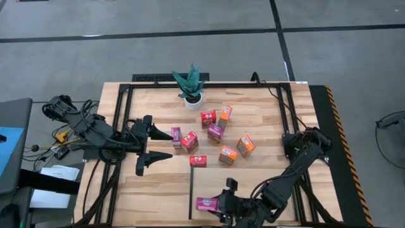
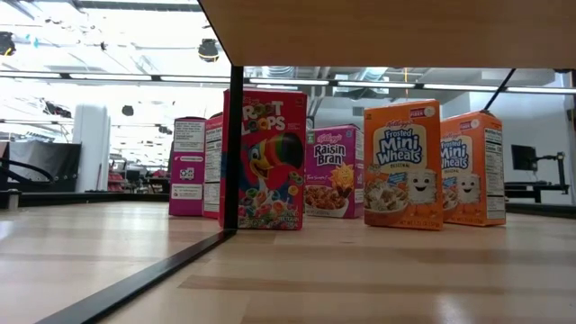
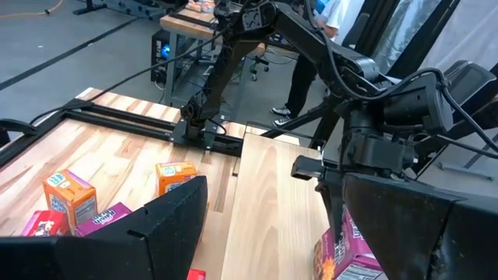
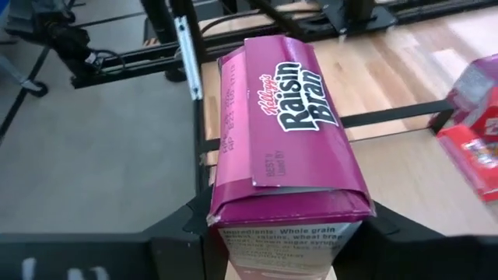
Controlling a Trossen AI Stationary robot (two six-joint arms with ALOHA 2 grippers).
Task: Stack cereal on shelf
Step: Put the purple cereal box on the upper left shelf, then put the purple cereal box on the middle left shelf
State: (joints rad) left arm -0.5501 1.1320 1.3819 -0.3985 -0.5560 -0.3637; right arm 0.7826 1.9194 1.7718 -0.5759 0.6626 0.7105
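The cereal boxes stand and lie scattered mid-table: red [image 1: 208,117], orange [image 1: 245,145], magenta [image 1: 216,132] and several more, also seen upright in the low view [image 2: 263,158]. One magenta Raisin Bran box [image 1: 207,203] is in my right gripper [image 1: 219,204] at the near left corner of the shelf [image 1: 253,180], a light wood panel edged by a black strip [image 1: 191,187]. My left gripper [image 1: 163,145] is open at the table's left, just left of the boxes, touching nothing. My right gripper [image 4: 284,243] pinches the magenta box [image 4: 284,132] between its two fingers at the end nearest the wrist [image 4: 280,233]. The fingers come slanting down from the table's right, along the box's length. Its top end faces up. Whether it rests on the shelf does not show.
A potted green plant [image 1: 190,85] stands at the table's far edge. Black frame rails [image 1: 120,114] run along the table's sides. Bare wood lies on the shelf's right half and on the near left of the table. A person's legs [image 3: 299,78] show beyond the table.
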